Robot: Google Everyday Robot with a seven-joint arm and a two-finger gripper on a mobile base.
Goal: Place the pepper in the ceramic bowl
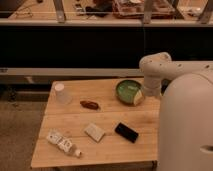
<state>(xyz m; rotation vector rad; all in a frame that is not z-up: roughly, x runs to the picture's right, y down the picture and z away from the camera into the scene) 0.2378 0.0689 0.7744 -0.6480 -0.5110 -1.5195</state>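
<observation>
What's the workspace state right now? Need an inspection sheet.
Surface: wooden table, items spread apart on it.
Job's things: pepper lies on the table left of the ceramic bowl, not in it; the bowl sits near the far right corner.
Clutter: white cup upright, far left; black phone and pale block near the front; small bottle lying front left.
Grippers: gripper at the bowl's right rim, apart from the pepper.
Cables: a thin dark one behind the table, far left.
Surroundings: dark counter behind the table; carpeted floor.
</observation>
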